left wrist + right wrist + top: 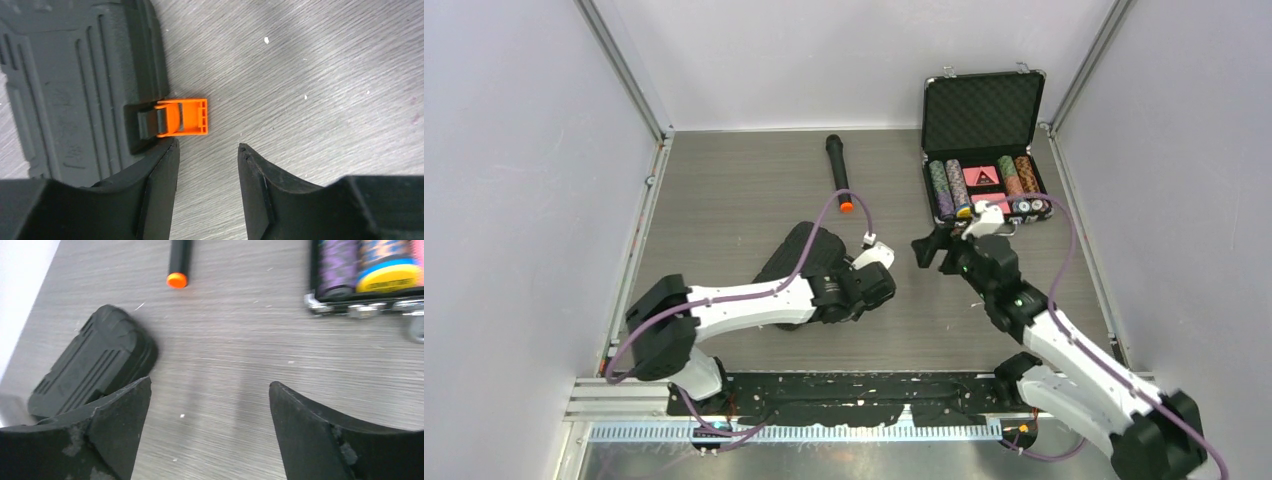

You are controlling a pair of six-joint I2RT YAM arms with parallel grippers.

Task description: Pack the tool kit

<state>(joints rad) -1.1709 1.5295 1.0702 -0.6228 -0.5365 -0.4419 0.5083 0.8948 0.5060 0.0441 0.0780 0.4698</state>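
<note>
The case (pixel 75 85) lies shut on the table (pixel 310 75), off to one side of our left fingers (pixel 157 190), its long edge running the way they point. Its orange latch (pixel 182 117) juts sideways, just past one fingertip, toward the gap. These fingers stand apart, gripping nothing. Our right fingers (pixel 115 420) are spread wide and empty, well apart from the case. The left arm is nearer, and we judge the latch wants pressing home.
</note>
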